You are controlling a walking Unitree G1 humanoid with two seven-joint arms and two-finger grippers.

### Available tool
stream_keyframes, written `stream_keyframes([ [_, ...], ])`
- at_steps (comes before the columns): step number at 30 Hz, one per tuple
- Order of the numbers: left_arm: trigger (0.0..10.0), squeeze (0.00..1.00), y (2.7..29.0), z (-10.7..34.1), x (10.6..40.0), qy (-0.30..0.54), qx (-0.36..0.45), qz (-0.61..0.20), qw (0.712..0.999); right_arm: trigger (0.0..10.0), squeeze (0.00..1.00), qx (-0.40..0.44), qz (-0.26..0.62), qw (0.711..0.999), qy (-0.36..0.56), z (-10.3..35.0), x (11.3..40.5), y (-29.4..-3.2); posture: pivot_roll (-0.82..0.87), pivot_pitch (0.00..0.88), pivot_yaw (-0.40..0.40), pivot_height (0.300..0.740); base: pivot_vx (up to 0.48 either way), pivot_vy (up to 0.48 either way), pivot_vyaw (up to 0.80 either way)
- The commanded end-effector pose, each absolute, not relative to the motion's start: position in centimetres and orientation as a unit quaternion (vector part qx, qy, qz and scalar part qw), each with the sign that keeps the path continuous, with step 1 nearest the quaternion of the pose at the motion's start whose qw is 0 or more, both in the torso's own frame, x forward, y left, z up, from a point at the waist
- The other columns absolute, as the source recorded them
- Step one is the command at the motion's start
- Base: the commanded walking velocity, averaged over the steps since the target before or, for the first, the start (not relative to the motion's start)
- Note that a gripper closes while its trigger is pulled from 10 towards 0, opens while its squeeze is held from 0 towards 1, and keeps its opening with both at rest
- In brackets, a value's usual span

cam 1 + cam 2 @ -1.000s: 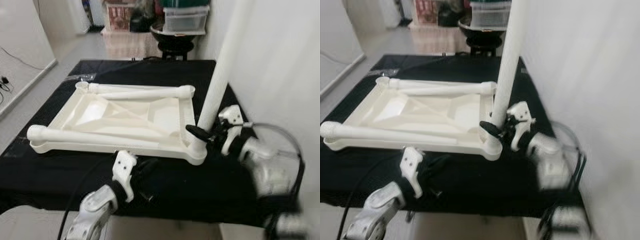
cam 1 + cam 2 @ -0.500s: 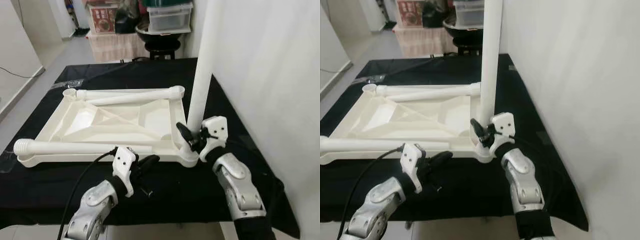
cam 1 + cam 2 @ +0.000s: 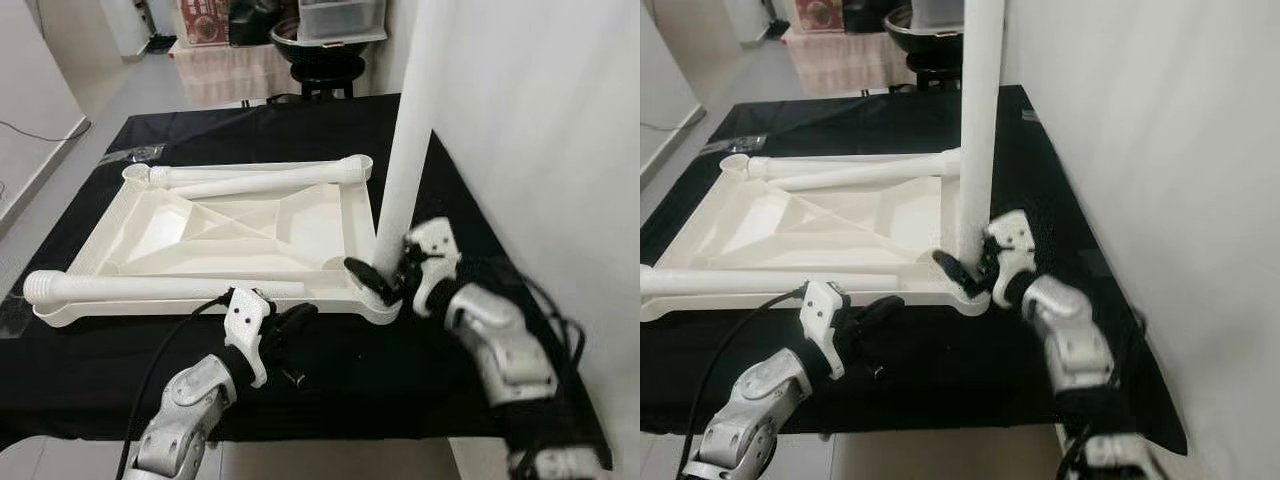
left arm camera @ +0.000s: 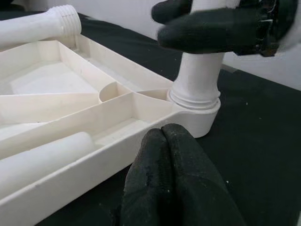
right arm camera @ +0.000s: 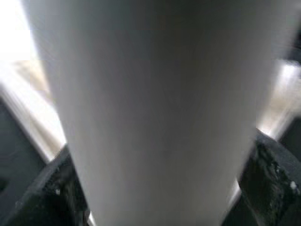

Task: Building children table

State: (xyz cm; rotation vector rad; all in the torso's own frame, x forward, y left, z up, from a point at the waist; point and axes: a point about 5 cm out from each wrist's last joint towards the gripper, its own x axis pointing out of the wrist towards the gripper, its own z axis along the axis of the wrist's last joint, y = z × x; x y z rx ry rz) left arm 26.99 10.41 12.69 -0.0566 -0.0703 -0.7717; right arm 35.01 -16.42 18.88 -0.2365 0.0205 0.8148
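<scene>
A white plastic tabletop [image 3: 230,225] lies upside down on the black-covered table. One white leg [image 3: 405,150] stands upright in the near right corner socket [image 4: 195,101]. My right gripper [image 3: 385,272] is shut on this upright leg just above the socket, a black finger [image 5: 268,174] on each side. Three more legs lie loose, two along the far rim [image 3: 260,177] and one along the near rim [image 3: 150,288]. My left gripper [image 3: 300,318] is shut and empty, low over the cloth just in front of the tabletop's near edge, left of the socket.
The black cloth [image 3: 470,200] covers the work table to its edges. A white wall [image 3: 540,120] runs close along the right side. Behind the table stand a black stool [image 3: 325,65] and storage boxes. Open floor [image 3: 60,120] lies to the left.
My right forearm has swung outward to the right while its gripper stayed clamped at the leg's base. The leg stands straighter than a second ago. The left gripper has hardly moved.
</scene>
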Motion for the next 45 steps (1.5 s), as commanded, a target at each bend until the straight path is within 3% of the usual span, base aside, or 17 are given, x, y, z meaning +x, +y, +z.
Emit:
stream_keyframes([
  [1, 10.0, 0.00, 10.3, 12.3, 26.8, -0.028, -0.025, -0.375, 0.926, 10.0, 0.00, -0.133, 0.442, 0.886, 0.042, 17.9, 35.5, -16.2, -0.09, 0.077, 0.012, 0.740, 0.000, 0.000, 0.00],
  [4, 10.0, 0.00, 10.2, 12.3, 26.8, -0.029, -0.024, -0.375, 0.926, 10.0, 0.00, -0.138, 0.447, 0.883, 0.046, 18.3, 36.0, -16.4, -0.09, 0.076, 0.010, 0.740, 0.000, 0.000, 0.00],
  [5, 10.0, 0.00, 10.1, 12.3, 26.7, -0.029, -0.023, -0.375, 0.926, 8.4, 0.00, -0.130, 0.445, 0.885, 0.048, 19.3, 37.0, -16.4, -0.08, 0.076, 0.007, 0.740, 0.000, 0.000, 0.00],
  [6, 10.0, 0.00, 10.1, 12.3, 26.7, -0.029, -0.023, -0.375, 0.926, 8.4, 0.00, -0.130, 0.445, 0.885, 0.048, 19.3, 37.0, -16.4, -0.08, 0.076, 0.007, 0.740, 0.000, 0.000, 0.00],
  [7, 10.0, 0.00, 10.1, 12.3, 26.6, -0.029, -0.023, -0.375, 0.926, 4.2, 0.00, -0.124, 0.447, 0.884, 0.050, 19.7, 37.4, -16.3, -0.08, 0.076, 0.002, 0.740, 0.000, 0.000, 0.00],
  [8, 10.0, 0.00, 10.1, 12.3, 26.6, -0.029, -0.023, -0.375, 0.926, 4.2, 0.00, -0.124, 0.447, 0.884, 0.050, 19.7, 37.4, -16.3, -0.08, 0.076, 0.002, 0.740, 0.000, 0.000, 0.00],
  [9, 10.0, 0.00, 10.0, 12.3, 26.6, -0.029, -0.023, -0.376, 0.926, 1.4, 0.00, -0.120, 0.450, 0.883, 0.051, 19.9, 37.5, -16.2, -0.08, 0.076, -0.002, 0.740, 0.000, 0.000, 0.00],
  [10, 10.0, 0.00, 10.0, 12.3, 26.6, -0.029, -0.023, -0.376, 0.926, 1.4, 0.00, -0.120, 0.450, 0.883, 0.051, 19.9, 37.5, -16.2, -0.08, 0.076, -0.002, 0.740, 0.000, 0.000, 0.00],
  [11, 10.0, 0.00, 10.0, 12.2, 26.5, -0.029, -0.023, -0.376, 0.926, 0.0, 0.00, -0.111, 0.460, 0.879, 0.057, 19.8, 37.6, -16.3, -0.09, 0.077, -0.006, 0.740, 0.000, 0.000, 0.00],
  [23, 10.0, 0.00, 9.8, 12.1, 26.3, -0.028, -0.029, -0.377, 0.925, 0.0, 0.00, -0.087, 0.484, 0.867, 0.076, 18.1, 36.9, -17.6, -0.10, 0.079, -0.002, 0.740, 0.000, 0.000, 0.00],
  [29, 10.0, 0.00, 10.0, 12.3, 26.2, -0.029, -0.032, -0.377, 0.925, 0.0, 0.00, -0.076, 0.433, 0.896, 0.060, 16.4, 35.4, -18.3, -0.12, 0.105, -0.002, 0.740, 0.000, 0.000, 0.00],
  [31, 10.0, 0.00, 10.4, 12.5, 26.3, -0.031, -0.036, -0.375, 0.926, 0.0, 0.00, 0.032, 0.253, 0.965, 0.066, 11.5, 32.0, -13.6, -0.16, 0.126, 0.016, 0.740, 0.000, 0.000, 0.00],
  [32, 10.0, 0.00, 10.5, 12.6, 26.4, -0.031, -0.037, -0.376, 0.925, 0.0, 0.00, -0.056, 0.213, 0.975, 0.033, 11.8, 30.7, -12.4, -0.15, 0.130, 0.021, 0.740, 0.000, 0.000, 0.00],
  [34, 10.0, 0.00, 10.6, 12.6, 26.5, -0.030, -0.037, -0.378, 0.924, 0.0, 0.00, -0.097, 0.219, 0.971, -0.015, 13.2, 30.2, -11.5, -0.15, 0.130, 0.025, 0.740, 0.000, 0.000, 0.00],
  [42, 10.0, 0.00, 10.5, 12.5, 26.9, -0.024, -0.036, -0.392, 0.919, 0.0, 0.00, -0.029, 0.275, 0.961, 0.024, 12.2, 31.9, -11.5, -0.16, 0.107, 0.032, 0.740, 0.000, 0.000, 0.00],
  [43, 10.0, 0.00, 10.6, 12.5, 27.0, -0.027, -0.036, -0.382, 0.923, 10.0, 0.00, -0.016, 0.271, 0.962, 0.021, 12.5, 32.0, -11.6, -0.14, 0.105, 0.027, 0.740, 0.000, 0.000, 0.00],
  [45, 10.0, 0.00, 10.6, 12.5, 27.0, -0.028, -0.036, -0.377, 0.925, 10.0, 0.00, -0.004, 0.264, 0.964, 0.019, 12.7, 32.1, -11.9, -0.14, 0.105, 0.027, 0.740, 0.000, 0.000, 0.00],
])
